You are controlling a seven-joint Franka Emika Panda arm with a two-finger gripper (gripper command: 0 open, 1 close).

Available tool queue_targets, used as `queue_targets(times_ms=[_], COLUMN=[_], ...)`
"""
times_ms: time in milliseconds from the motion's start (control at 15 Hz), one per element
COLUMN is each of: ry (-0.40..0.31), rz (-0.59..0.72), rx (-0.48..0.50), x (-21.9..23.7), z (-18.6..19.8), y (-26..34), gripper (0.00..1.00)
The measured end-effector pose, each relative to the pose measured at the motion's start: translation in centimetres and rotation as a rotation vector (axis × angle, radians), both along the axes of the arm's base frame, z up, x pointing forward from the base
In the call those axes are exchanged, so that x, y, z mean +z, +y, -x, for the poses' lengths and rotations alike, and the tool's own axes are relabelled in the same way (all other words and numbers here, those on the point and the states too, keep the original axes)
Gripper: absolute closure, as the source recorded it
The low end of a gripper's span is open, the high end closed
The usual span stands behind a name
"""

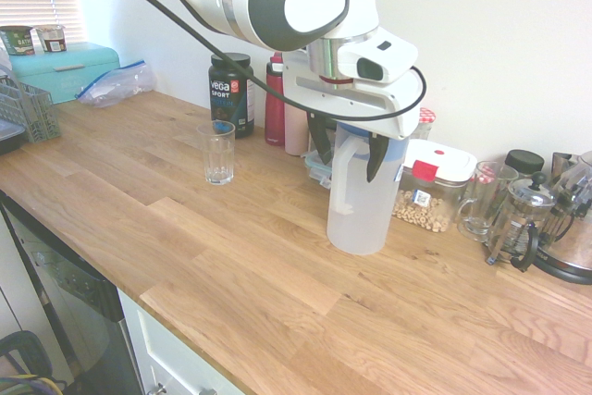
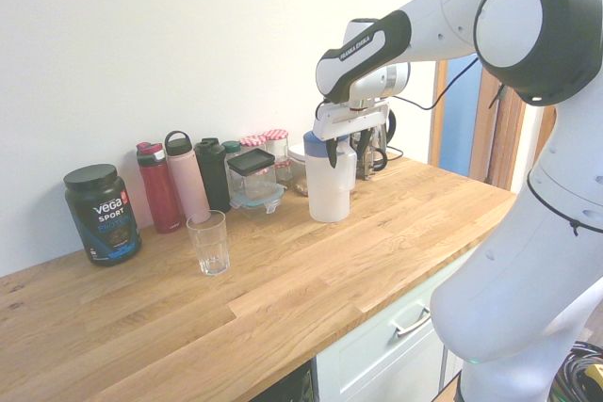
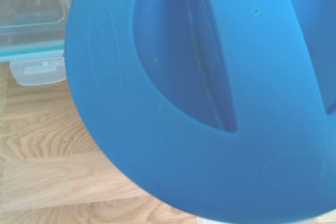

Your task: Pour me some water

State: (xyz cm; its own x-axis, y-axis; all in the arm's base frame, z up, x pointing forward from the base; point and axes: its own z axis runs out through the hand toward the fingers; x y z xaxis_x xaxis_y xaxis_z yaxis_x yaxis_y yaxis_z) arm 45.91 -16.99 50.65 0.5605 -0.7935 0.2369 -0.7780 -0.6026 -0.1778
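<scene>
Hovering with fingers spread around the top of the water jug (image 1: 365, 193), the gripper (image 1: 351, 156) is reaching over the counter (image 1: 268, 275); an empty glass (image 1: 218, 153) is standing apart, and a tub of cereal (image 1: 430, 193) is sitting beside the jug.

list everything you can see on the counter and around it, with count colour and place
jug: 1, translucent white, blue lid, beneath gripper
drinking glass: 1, clear, counter
tub: 1, black, by wall
bottles: 3 tall, red, pink, black, beside tub
food containers: clear, behind jug
cereal box: 1, clear, white lid, beside jug
french press: 1, glass and metal, far end
chest: 1, turquoise, by window
cups: 2, on chest
arm: 1, white
gripper: 1, open, around jug top
</scene>
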Motion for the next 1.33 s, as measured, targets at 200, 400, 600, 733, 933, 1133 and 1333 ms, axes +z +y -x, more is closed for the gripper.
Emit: queue_targets(times_ms=[200,400,600,733,933,1133,1333], ry=[-0.002,-0.002,-0.002,-0.002,-0.002,-0.002,-0.009], rz=[0.001,0.001,0.002,0.002,0.002,0.003,0.006], rx=[0.001,0.004,0.006,0.006,0.005,0.007,0.010], x=[0.03,0.03,0.02,0.02,0.02,0.03,0.40], z=[-0.04,-0.08,-0.09,-0.09,-0.08,-0.06,0.00], y=[0.05,0.15,0.19,0.19,0.16,0.11,0.07], gripper=[1.00,1.00,1.00,1.00,1.00,1.00,1.00])
